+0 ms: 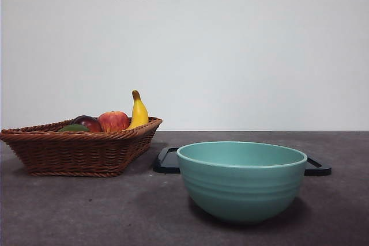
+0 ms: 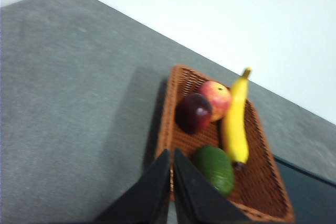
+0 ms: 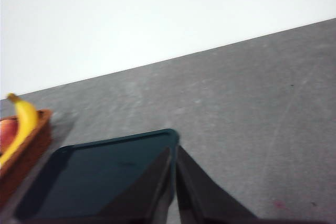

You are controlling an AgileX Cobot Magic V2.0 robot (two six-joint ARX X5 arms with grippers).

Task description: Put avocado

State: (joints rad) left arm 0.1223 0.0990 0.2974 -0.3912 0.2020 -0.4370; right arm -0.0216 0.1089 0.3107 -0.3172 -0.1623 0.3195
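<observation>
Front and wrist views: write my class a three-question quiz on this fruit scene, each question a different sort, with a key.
1. True or false: the avocado lies in the bowl.
2. Which fruit touches the apple? A banana B lemon C pear
3. Fill in: the fruit sits in a wicker ____.

Key: 1 false, it lies in the basket; 2 A; 3 basket.
</observation>
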